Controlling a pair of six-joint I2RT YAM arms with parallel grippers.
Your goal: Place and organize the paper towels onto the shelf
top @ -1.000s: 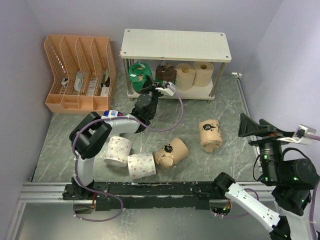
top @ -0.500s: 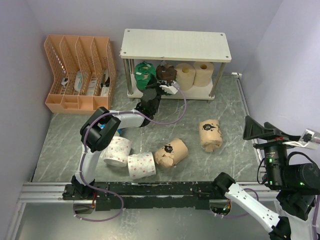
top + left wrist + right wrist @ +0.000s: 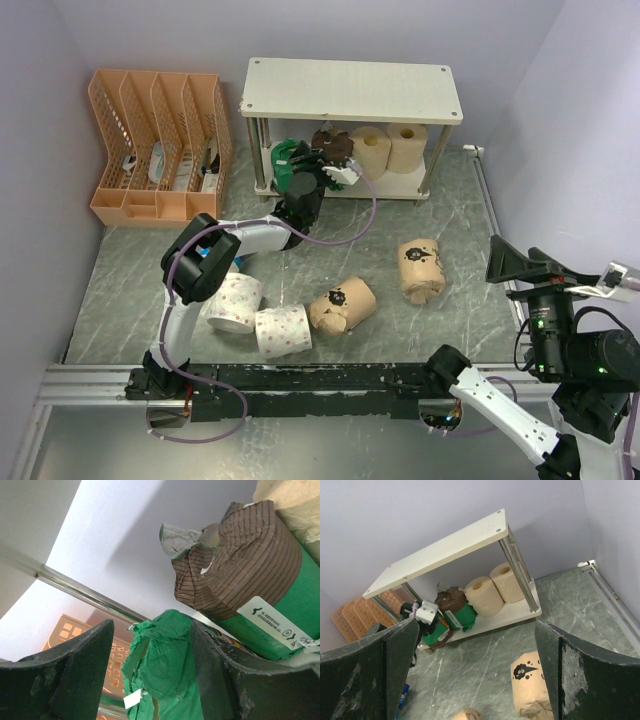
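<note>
My left gripper (image 3: 297, 166) reaches into the lower tier of the shelf (image 3: 350, 90). Its jaws stand apart around a green-wrapped paper towel roll (image 3: 165, 655): the roll touches the right finger (image 3: 225, 680), and a gap shows at the left one. Beside it lies a brown-and-green roll (image 3: 330, 145), then two tan rolls (image 3: 371, 150) (image 3: 407, 145). On the table lie two kraft rolls (image 3: 342, 303) (image 3: 421, 268) and two white speckled rolls (image 3: 234, 301) (image 3: 283, 331). My right gripper (image 3: 480, 680) hangs open and empty high at the right, above the kraft roll (image 3: 532, 682).
An orange slotted file organizer (image 3: 160, 145) stands left of the shelf. A silver shelf leg (image 3: 90, 595) runs close behind the left gripper. Walls close in the table at the back and sides, and a rail (image 3: 300, 378) runs along the near edge.
The left gripper moved the green roll only slightly on the shelf's lower tier, and its jaws have now come apart. The right arm has barely shifted.
</note>
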